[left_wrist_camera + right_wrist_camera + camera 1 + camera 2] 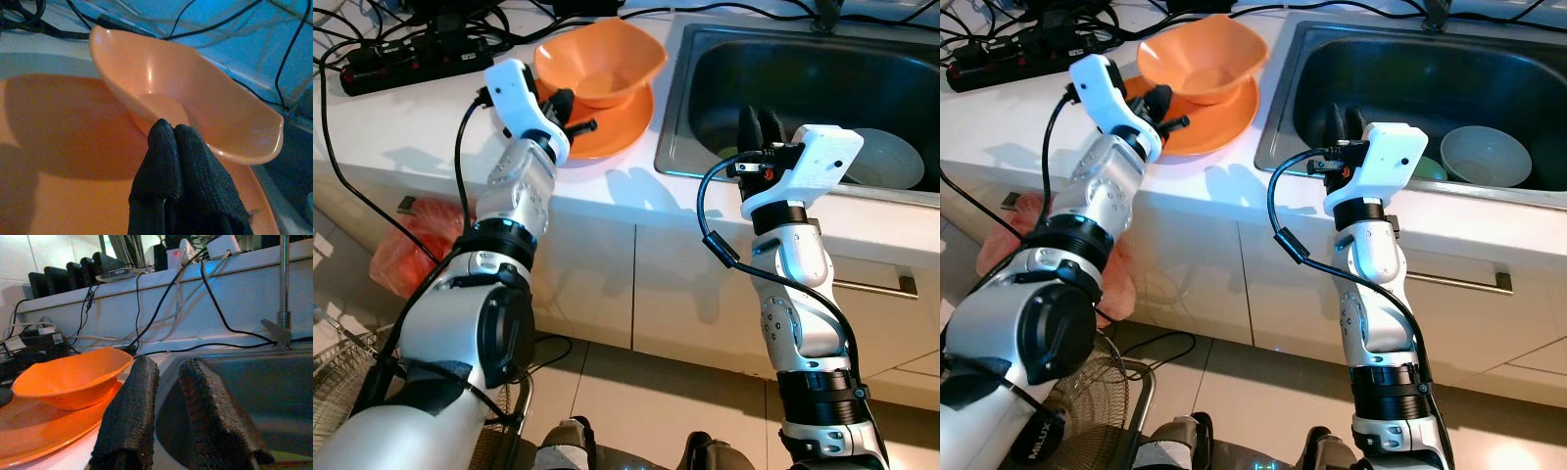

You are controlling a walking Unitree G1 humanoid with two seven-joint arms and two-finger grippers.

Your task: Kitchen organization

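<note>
An orange bowl [602,59] rests tilted on an orange plate [625,119] on the white counter, left of the steel sink [803,78]. My left gripper [574,113] is shut, its fingertips [168,132] pressed together over the plate and up against the bowl's outer wall [195,107], with nothing held between them. Above the sink's front left rim hovers my right gripper [761,122]. Its two fingers [132,401] stand open, a clear gap between them. A pale green bowl [1486,155] lies in the sink basin.
A black power strip [411,61] and several cables lie on the counter behind the plate. A faucet [282,293] stands behind the sink. Below are cabinet fronts with a drawer handle [876,286], a red plastic bag [411,245] and a floor fan [1087,411].
</note>
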